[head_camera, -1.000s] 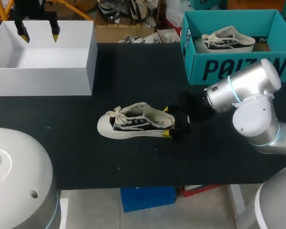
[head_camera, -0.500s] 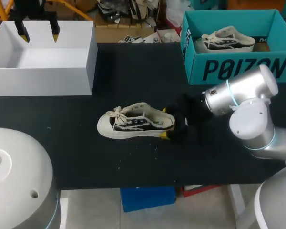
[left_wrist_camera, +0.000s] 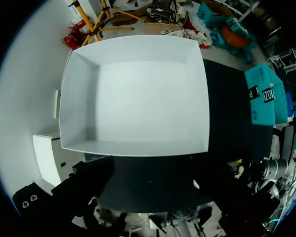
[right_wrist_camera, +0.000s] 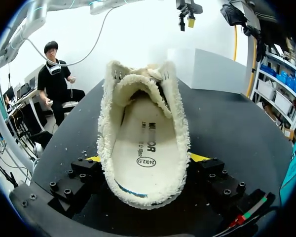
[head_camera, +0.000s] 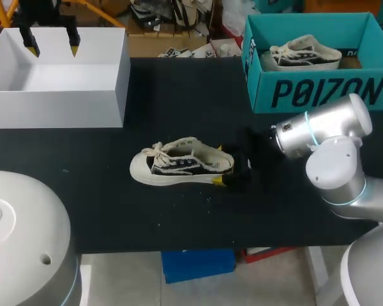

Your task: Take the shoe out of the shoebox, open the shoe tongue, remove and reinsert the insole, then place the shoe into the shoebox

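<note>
Black table (head_camera: 179,95): r. jaws clamp shoe (head_camera: 179,167) heel, insole (right_wrist_camera: 143,148) print showing.

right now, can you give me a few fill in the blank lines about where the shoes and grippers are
1. The shoe on the table has its toe pointing toward my ___ side.
2. My right gripper is at that shoe's ___ end.
3. My left gripper hovers over the ___ box.
4. The other shoe lies inside the ___ shoebox.

Missing words: left; heel; white; teal
</note>
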Controlling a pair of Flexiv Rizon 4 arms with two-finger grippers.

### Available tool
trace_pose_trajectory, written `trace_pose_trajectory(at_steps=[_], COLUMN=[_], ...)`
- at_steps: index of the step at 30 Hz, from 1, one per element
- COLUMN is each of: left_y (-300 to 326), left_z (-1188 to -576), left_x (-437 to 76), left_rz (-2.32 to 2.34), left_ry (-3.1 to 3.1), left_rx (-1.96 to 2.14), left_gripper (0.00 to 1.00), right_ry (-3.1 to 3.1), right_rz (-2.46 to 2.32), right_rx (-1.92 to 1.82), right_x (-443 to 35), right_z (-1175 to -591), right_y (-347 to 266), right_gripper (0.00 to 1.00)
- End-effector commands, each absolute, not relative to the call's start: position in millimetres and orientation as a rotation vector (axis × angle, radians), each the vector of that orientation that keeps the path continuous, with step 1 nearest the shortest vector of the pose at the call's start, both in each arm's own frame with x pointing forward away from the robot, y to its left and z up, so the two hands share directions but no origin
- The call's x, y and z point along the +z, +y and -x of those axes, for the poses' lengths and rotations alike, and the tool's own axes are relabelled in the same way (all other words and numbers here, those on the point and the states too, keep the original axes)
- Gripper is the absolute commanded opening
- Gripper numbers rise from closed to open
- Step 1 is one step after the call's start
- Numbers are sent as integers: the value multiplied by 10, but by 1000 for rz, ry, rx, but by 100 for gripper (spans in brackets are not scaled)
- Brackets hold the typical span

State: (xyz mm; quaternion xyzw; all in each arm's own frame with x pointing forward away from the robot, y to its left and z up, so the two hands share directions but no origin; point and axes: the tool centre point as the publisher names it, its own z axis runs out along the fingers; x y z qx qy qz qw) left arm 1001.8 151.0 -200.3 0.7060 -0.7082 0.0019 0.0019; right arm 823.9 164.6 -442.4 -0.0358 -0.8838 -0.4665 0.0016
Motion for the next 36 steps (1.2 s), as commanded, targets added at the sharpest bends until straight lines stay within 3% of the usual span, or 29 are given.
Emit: trace_pose_trajectory(at_steps=[1,9,23,36], left_y=[1504,1309,537,537], left_z=[-10013,-9874,-8964,-8964], left_x=[-1999,-1887,-1922,-1922], left_rz=[-2218,-2291,-2263,-2263], left_ry=[-2221,-2202,-2233,-2233], left_rx=[1,-82,-204,-204], left_gripper=[100,100,100,100], right_ry=[-2775,-2775,-2775,-2775], right_rz=[115,115,115,115], right_rx=[-1464,-1464,-1464,-1464], right_x=[-4467,-4467,-4467,-4467], right_z=[-8224,-8224,-8224,-8224], right_y=[1663,1663,1663,1663], right_gripper=[0,0,0,0])
